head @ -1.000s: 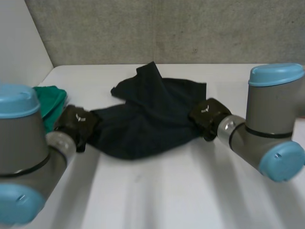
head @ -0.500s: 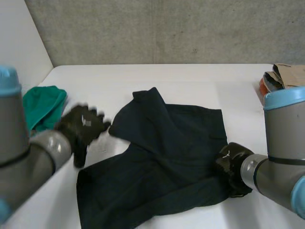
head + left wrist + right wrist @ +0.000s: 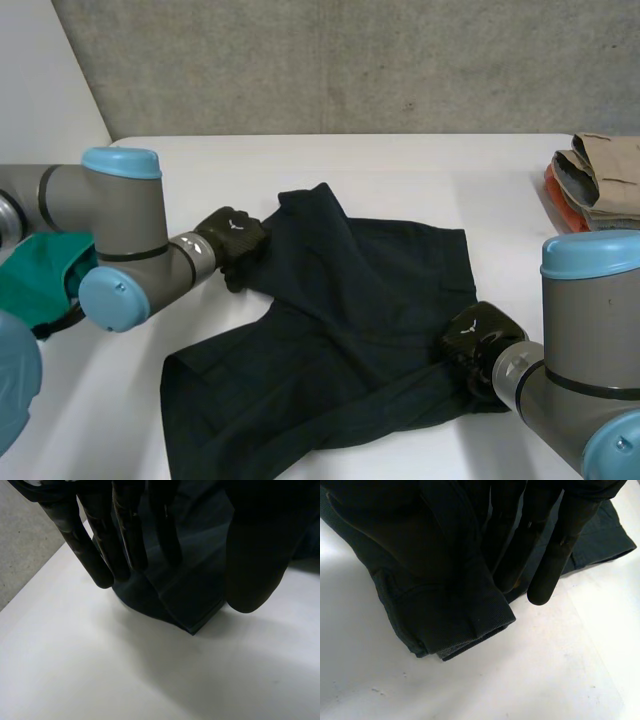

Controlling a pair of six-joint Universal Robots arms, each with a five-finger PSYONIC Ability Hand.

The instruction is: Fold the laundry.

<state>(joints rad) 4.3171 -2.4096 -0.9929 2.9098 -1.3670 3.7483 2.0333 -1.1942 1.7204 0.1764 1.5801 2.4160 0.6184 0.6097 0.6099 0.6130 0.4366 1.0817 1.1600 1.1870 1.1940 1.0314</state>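
White worktop, dark garment spread. My right robot hand pinches its hem. Left robot hand is open; I should grip the corner deep.

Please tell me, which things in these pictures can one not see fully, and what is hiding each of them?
1. Green cloth, head view: partly behind the left arm.
2. Stack of folded tan, grey and orange clothes, head view: cut off by the picture's edge.
3. Dark navy garment, head view: its near hem runs past the edge; the right hand covers one corner.
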